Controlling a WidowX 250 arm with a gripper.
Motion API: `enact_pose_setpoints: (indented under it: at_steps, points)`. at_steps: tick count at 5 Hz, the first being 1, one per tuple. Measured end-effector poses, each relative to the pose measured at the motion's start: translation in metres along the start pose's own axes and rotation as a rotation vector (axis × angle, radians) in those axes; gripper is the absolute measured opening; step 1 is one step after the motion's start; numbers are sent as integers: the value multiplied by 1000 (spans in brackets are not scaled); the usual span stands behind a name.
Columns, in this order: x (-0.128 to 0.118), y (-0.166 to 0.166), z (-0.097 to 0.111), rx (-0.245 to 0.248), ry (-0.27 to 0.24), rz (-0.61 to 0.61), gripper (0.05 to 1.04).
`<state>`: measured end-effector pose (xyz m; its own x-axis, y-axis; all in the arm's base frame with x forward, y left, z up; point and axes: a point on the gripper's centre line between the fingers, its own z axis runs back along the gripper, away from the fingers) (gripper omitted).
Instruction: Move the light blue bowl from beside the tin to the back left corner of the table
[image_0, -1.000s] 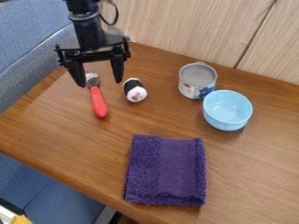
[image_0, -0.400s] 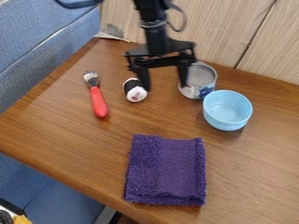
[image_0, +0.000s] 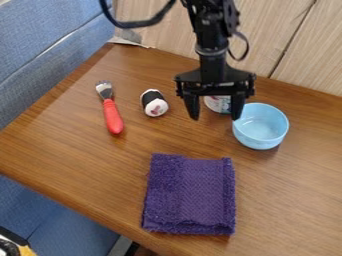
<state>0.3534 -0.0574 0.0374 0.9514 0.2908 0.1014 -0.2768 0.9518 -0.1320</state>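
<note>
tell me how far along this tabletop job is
Nothing looks finished: the fork, sushi-like toy and folded purple cloth lie separately, and the blue bowl looks empty. Nothing is in hand; the open fingers hang in front of the can. What remains can't be told from these placements.

The wooden table (image_0: 80, 155) carries a fork (image_0: 113, 117), toy sushi (image_0: 155, 106), can (image_0: 218, 103), bowl (image_0: 264, 134) and cloth (image_0: 190, 196).
</note>
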Motion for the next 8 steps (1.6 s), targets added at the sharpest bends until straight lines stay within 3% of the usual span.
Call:
enact_pose_setpoints:
  at_steps: [2,4,5,6,8]
  points:
    - [1,-3,-22,-7,44,-13,955]
    - [-1,-10,-21,20,39,-37,365]
    - [-5,-9,-23,17,52,-58,153]
    - [-12,-8,-18,12,64,-94,77]
    - [-7,5,19,-38,27,-148,75]
